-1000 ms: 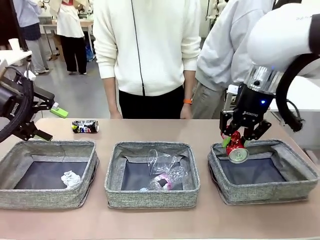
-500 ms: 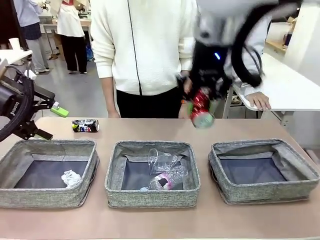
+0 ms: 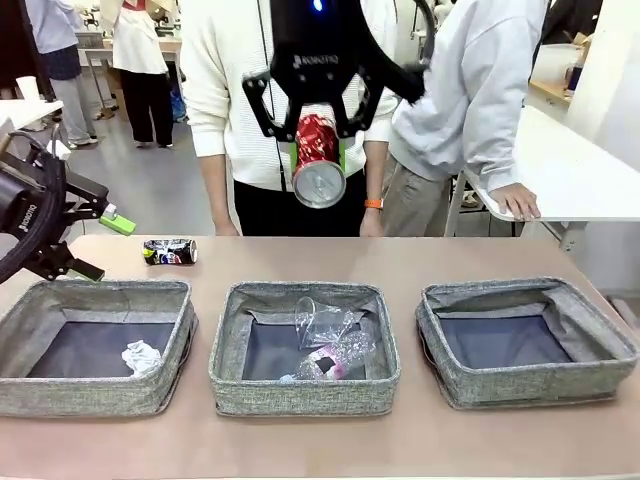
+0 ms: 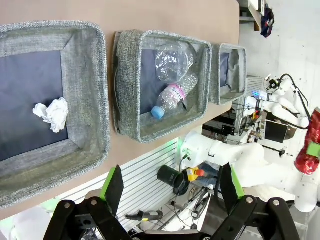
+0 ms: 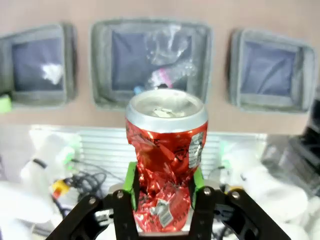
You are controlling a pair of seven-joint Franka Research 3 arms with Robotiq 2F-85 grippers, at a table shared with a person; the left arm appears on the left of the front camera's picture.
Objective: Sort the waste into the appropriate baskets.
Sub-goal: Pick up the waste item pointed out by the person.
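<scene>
High over the table's middle, in front of the person, my right gripper (image 3: 318, 160) is shut on the crushed red can (image 3: 318, 158). In the right wrist view the can (image 5: 166, 145) stands upright between the green pads of that gripper (image 5: 162, 192). My left gripper (image 3: 100, 246) hangs open at the far left with nothing in it, its jaws wide in the left wrist view (image 4: 171, 187). A crushed dark blue can (image 3: 170, 252) lies on the table behind the left basket (image 3: 90, 395), which holds a white paper wad (image 3: 140, 357). The middle basket (image 3: 300, 395) holds a bottle (image 4: 172, 95) and a cup (image 4: 172, 60). The right basket (image 3: 530, 385) has nothing in it.
Two people stand at the table's far side; one rests a hand (image 3: 515, 203) on a white side table (image 3: 590, 170) at the right. Bare tabletop (image 3: 400, 255) runs behind the baskets.
My right arm has carried the red can from over the right basket up and to the left, above the table's middle. The left arm has not moved.
</scene>
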